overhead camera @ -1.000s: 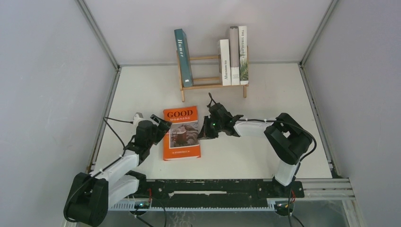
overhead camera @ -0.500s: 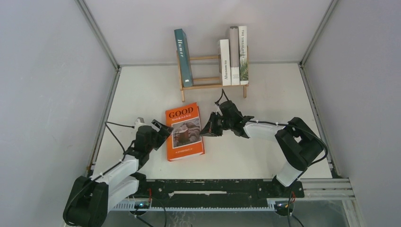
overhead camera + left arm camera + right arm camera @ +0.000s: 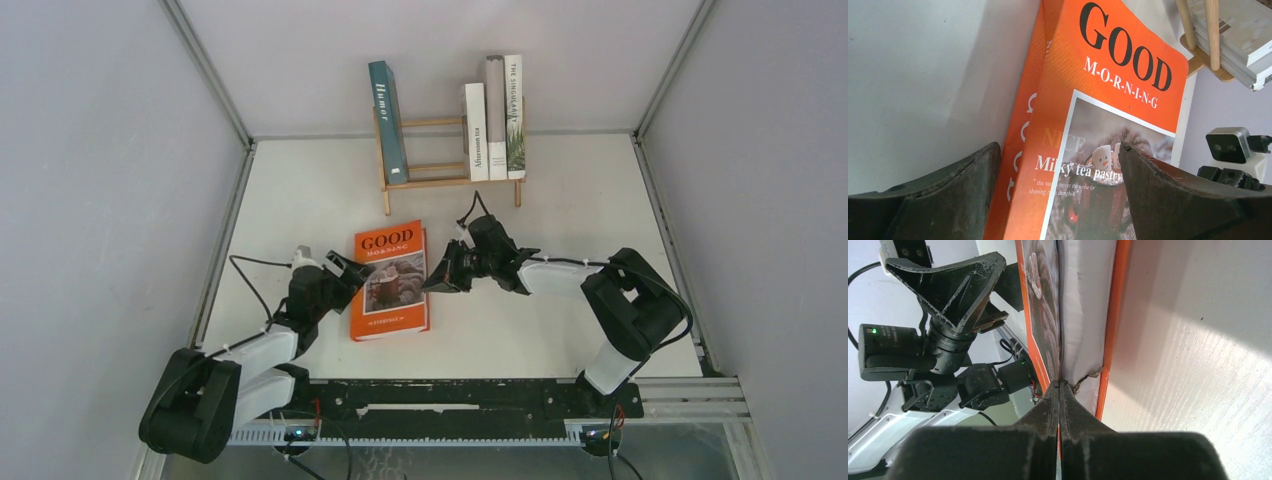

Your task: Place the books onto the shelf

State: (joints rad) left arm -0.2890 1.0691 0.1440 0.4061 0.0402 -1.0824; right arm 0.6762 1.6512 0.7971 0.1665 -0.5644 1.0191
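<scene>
Near the table's (image 3: 300,190) middle, GOOD book (image 3: 390,283) meets my left gripper (image 3: 1059,150), jaws wide; right gripper (image 3: 1059,385), pinched together, may snag pages.

1. bench (image 3: 300,200): white, matte, fills mid of top view.
2. grey walls (image 3: 90,200) on l, r & back sides.
3. metal posts (image 3: 207,70) slant at back corners.
4. black rail (image 3: 450,395) along near edge.
</scene>
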